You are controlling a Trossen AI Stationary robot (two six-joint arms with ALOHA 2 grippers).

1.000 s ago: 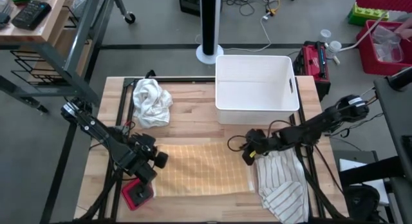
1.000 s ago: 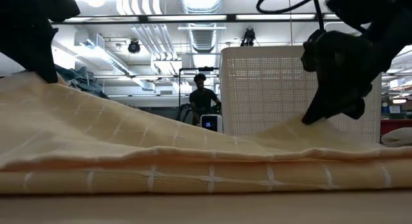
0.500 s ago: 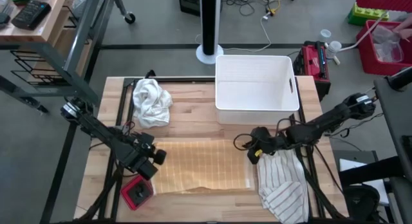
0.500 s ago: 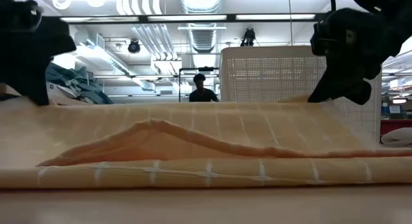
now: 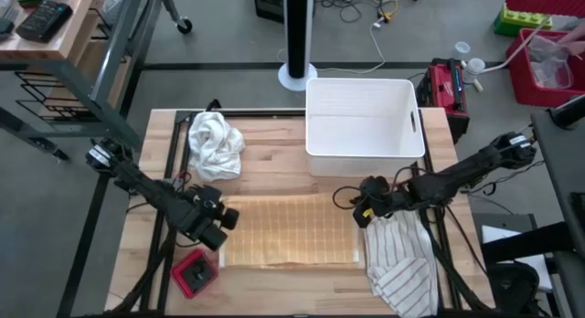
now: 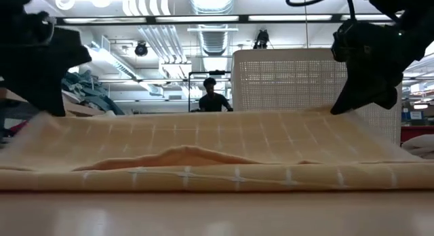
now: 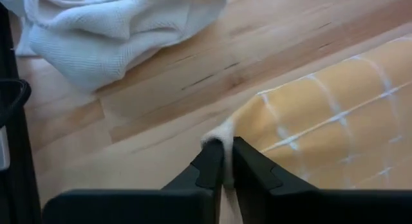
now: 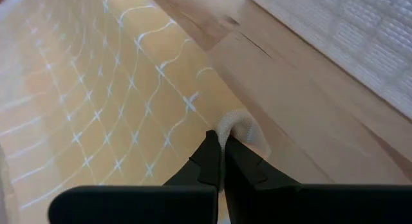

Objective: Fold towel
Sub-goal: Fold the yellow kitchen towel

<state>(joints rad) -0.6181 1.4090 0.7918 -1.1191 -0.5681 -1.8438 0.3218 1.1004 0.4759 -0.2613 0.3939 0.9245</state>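
- High view: the yellow towel point(image 5: 288, 229) lies on the wooden table point(image 5: 274, 163) with its far edge held up, in front of the white bin point(image 5: 364, 126). The left gripper point(image 5: 222, 217) sits at the towel's left far corner, the right gripper point(image 5: 365, 208) at its right far corner. A crumpled white cloth point(image 5: 214, 144) lies at the table's far left, a striped cloth point(image 5: 402, 263) at the near right, and a small red object point(image 5: 195, 274) beside the towel's near left corner.
- Low view: the towel point(image 6: 203, 158) spreads across the table with a low ripple in its upper layer; a dark gripper stands at each far corner. A person point(image 6: 213, 95) stands well behind.
- Left wrist view: the fingers point(image 7: 212, 166) pinch a bunched towel corner point(image 7: 222, 130), with the white cloth point(image 7: 109, 24) near.
- Right wrist view: the fingers point(image 8: 209, 161) are pressed together on a towel corner point(image 8: 237, 127), beside the bin's perforated wall point(image 8: 347, 37).
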